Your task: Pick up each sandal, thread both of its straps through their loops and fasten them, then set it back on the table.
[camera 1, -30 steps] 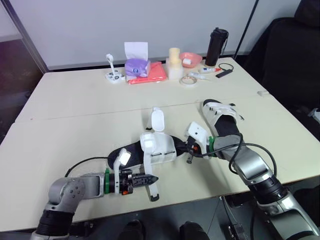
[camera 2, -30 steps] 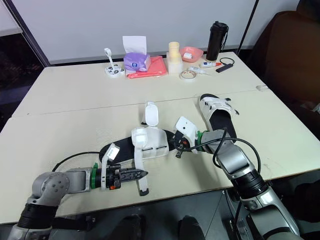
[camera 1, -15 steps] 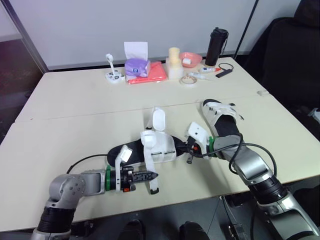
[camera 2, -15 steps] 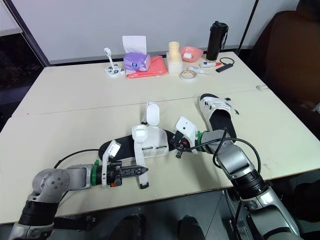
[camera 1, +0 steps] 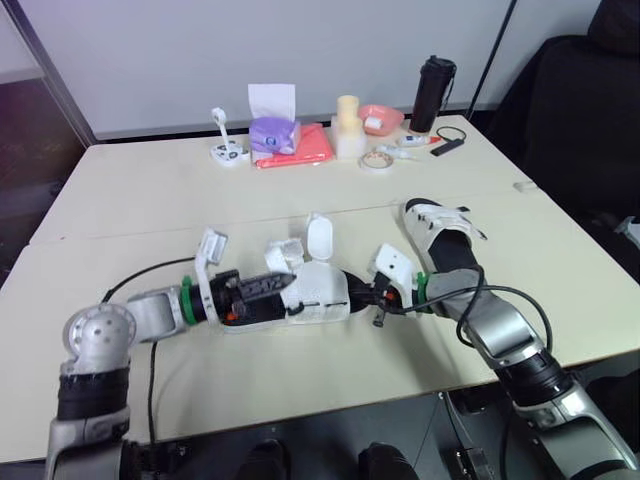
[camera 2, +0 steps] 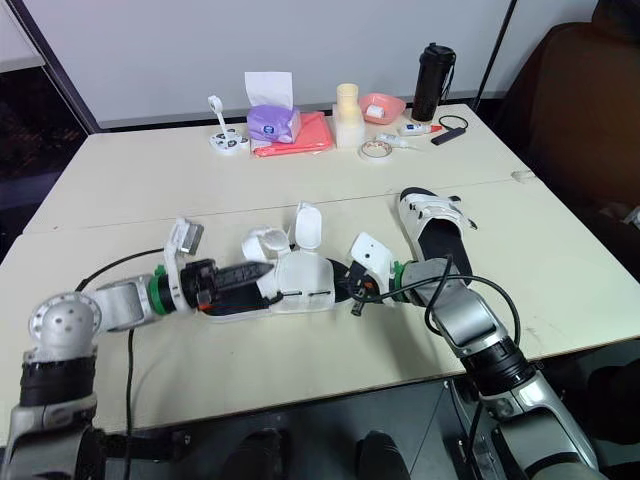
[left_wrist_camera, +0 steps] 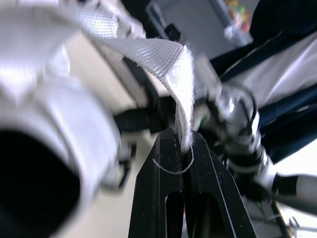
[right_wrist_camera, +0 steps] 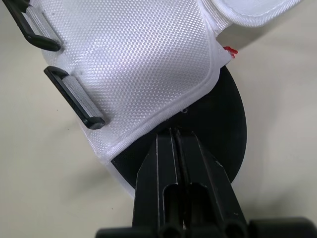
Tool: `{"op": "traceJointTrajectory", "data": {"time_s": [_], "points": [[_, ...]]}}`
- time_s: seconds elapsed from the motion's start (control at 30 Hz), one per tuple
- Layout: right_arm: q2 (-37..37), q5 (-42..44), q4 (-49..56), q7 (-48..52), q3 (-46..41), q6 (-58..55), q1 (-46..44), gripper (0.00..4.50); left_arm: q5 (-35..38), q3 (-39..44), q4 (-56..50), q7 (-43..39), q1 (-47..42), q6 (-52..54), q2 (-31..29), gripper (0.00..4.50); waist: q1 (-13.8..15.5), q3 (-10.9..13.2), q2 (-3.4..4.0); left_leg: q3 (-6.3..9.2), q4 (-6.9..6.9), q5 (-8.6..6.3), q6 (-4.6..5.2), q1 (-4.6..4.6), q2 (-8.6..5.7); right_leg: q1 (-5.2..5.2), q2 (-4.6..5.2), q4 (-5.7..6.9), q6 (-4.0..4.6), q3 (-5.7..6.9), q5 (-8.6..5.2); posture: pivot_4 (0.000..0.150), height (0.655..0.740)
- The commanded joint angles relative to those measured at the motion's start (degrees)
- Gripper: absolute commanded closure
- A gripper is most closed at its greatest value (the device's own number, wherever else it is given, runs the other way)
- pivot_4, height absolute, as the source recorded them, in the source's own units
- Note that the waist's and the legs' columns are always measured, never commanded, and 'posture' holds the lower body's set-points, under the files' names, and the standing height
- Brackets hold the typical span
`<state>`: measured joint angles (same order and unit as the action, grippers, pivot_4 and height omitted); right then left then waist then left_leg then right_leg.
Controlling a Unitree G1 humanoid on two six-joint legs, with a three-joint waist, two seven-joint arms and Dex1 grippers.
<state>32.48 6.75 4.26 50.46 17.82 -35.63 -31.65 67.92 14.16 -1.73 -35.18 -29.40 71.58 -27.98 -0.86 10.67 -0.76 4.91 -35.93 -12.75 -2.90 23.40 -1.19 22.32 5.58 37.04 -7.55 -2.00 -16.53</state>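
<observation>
White-fabric sandal with a black sole (camera 1: 318, 297) lies mid-way across the pale table (camera 1: 150, 200). Left gripper (left_wrist_camera: 182, 148), arm stretched low over the tabletop, pinches the end of the sandal's white woven strap (left_wrist_camera: 163, 59). Right gripper (right_wrist_camera: 174, 134) has its fingers pressed together at the sole's rim, apparently nipping it. A second white-and-black sandal (camera 1: 445, 240) lies just behind the right arm. At the far edge a pink bowl (camera 1: 381, 117) holds something small and white, with a black tumbler (camera 1: 432, 92) beside it.

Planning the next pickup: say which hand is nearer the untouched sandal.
Right. The right hand grips the other sandal's sole, close beside the untouched sandal; the left hand pinches a strap farther off.
</observation>
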Motion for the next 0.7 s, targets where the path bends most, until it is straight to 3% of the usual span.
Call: {"op": "traceJointTrajectory", "data": {"time_s": [0.03,0.3,0.7], "points": [[-0.61,-1.16,-0.79,0.19,1.55,0.15,-0.27,4.50,-7.01,-6.25,5.60,-5.94,-4.98,-4.71,0.24,4.45,-0.03,0.00,0.00,-0.01,0.02,0.00,0.00,0.00,0.00,0.00,0.00,0.00,0.00,0.00,0.00,0.150,0.7400],[-0.20,-1.18,0.58,0.06,1.12,-0.64,0.63,4.50,-20.39,-16.69,18.19,-20.73,-12.84,-14.07,-0.60,4.45,-0.28,0.00,0.00,-0.05,0.08,0.01,-0.02,0.01,0.00,0.08,-0.01,0.00,-0.01,0.00,0.00,0.150,0.7400],[0.27,-1.20,2.17,-0.73,0.87,-1.46,1.74,4.50,-23.37,-16.72,18.71,-27.52,-14.07,-11.97,-0.77,4.45,-0.17,0.01,-0.01,-0.03,0.10,0.01,-0.02,0.03,0.00,0.08,-0.01,0.00,-0.03,0.00,-0.01,0.150,0.7400]]}}
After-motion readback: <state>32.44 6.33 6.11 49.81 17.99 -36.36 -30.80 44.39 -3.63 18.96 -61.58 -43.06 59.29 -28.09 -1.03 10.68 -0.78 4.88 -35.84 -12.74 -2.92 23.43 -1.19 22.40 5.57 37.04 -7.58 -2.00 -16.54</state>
